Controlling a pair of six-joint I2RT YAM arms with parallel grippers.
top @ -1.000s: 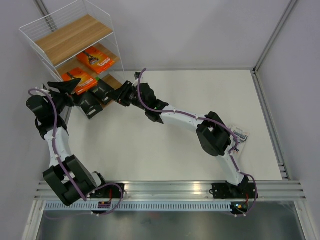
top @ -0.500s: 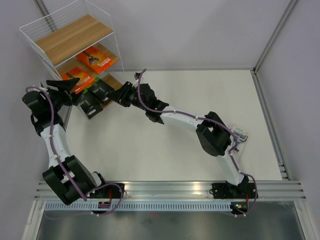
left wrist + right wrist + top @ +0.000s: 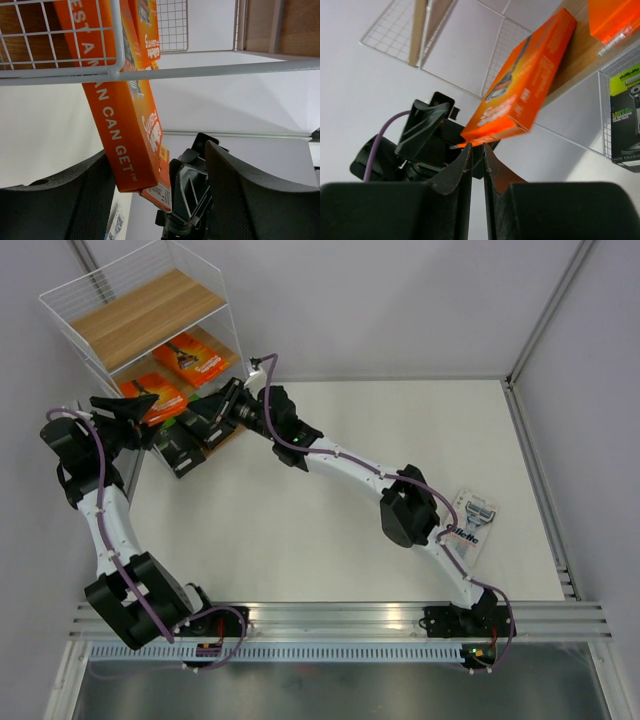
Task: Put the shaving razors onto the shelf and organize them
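Right pincer (image 3: 476, 147) nearly pressed together, tips touching an orange pack (image 3: 525, 95) at one o'clock (left pincer (image 3: 159, 150) spread wide).

- Overhead, the light is bright and even; the white counter (image 3: 400, 420) carries only faint, soft shadows under the right arm (image 3: 350, 465), with no glare.
- From the left wrist, the left gripper (image 3: 159, 150) looms dark and soft-edged, while the shelf (image 3: 200, 70) wire beyond stays crisp.
- From the right wrist, the right gripper (image 3: 474, 147) is murky and unfocused, and the orange pack (image 3: 520, 100) looks slightly smeared against a pale, washed-out background.
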